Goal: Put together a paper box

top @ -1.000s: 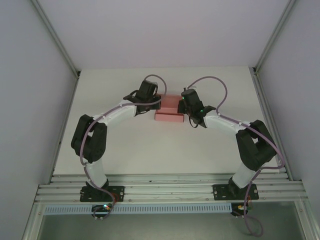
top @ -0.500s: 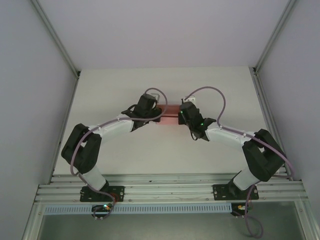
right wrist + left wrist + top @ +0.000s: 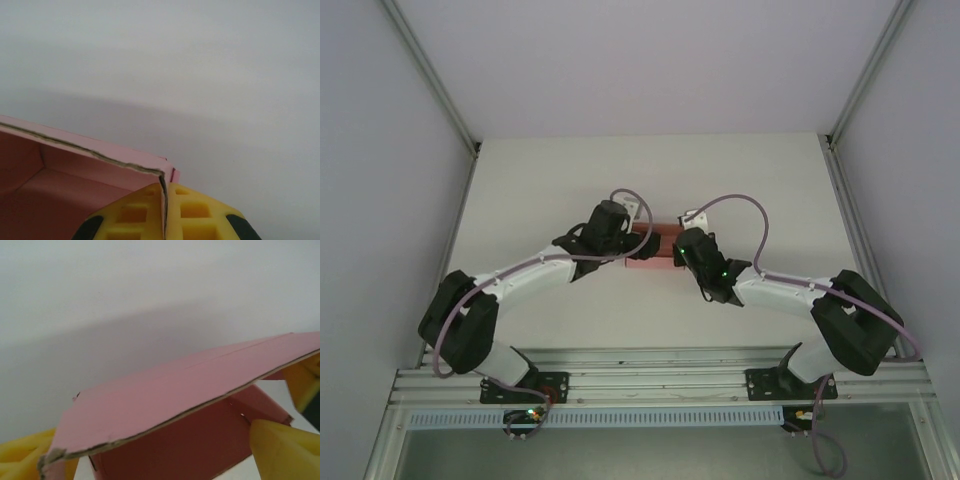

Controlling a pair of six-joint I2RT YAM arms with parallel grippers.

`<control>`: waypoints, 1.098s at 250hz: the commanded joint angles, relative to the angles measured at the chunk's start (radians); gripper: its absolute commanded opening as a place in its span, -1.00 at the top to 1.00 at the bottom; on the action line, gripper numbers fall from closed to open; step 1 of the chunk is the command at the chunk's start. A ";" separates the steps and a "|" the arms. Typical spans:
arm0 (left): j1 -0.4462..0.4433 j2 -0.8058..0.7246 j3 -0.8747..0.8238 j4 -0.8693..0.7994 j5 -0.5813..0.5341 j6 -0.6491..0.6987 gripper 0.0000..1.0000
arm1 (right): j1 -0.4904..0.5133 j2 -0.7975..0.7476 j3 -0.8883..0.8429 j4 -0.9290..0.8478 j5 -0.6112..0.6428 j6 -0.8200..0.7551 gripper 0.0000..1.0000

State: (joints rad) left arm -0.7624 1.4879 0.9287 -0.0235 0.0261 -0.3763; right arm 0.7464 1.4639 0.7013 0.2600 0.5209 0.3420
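Note:
The pink paper box (image 3: 658, 234) is held up above mid-table between my two grippers. In the left wrist view it is a low open box (image 3: 190, 440) with a flap (image 3: 165, 400) slanting over it. My left gripper (image 3: 155, 452) is open, its yellow fingers (image 3: 280, 450) standing wide on either side of the box's end. From above, the left gripper (image 3: 632, 243) is at the box's left end. My right gripper (image 3: 164, 205) is shut on the thin edge of the box's wall (image 3: 100, 160), at the right end (image 3: 678, 252).
The white tabletop (image 3: 570, 180) has free room all around the box. Grey side walls and metal frame posts (image 3: 475, 150) bound it left and right. The aluminium rail (image 3: 650, 385) carrying the arm bases runs along the near edge.
Both arms have drawn back and carried the box a little toward the near edge. The left gripper, shut a second ago, has opened wide. The right gripper stays clamped.

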 commanded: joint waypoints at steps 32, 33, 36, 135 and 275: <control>-0.030 -0.131 -0.028 -0.054 0.000 -0.003 -1.00 | 0.050 -0.029 -0.071 0.080 0.013 -0.019 1.00; -0.029 -0.131 -0.028 -0.056 0.000 -0.003 -1.00 | 0.050 -0.029 -0.071 0.080 0.012 -0.020 1.00; -0.030 -0.137 -0.027 -0.061 0.001 -0.003 -1.00 | 0.052 -0.031 -0.072 0.078 0.013 -0.021 1.00; -0.032 -0.256 -0.035 -0.176 -0.119 -0.027 -1.00 | 0.109 -0.062 -0.080 0.031 0.049 -0.006 0.80; 0.012 -0.195 -0.071 -0.248 -0.080 -0.102 -1.00 | 0.178 -0.166 -0.125 -0.089 -0.004 0.025 0.16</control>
State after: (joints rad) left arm -0.7574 1.2793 0.8902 -0.2356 -0.0799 -0.4572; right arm 0.8932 1.3403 0.5930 0.2531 0.5198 0.3450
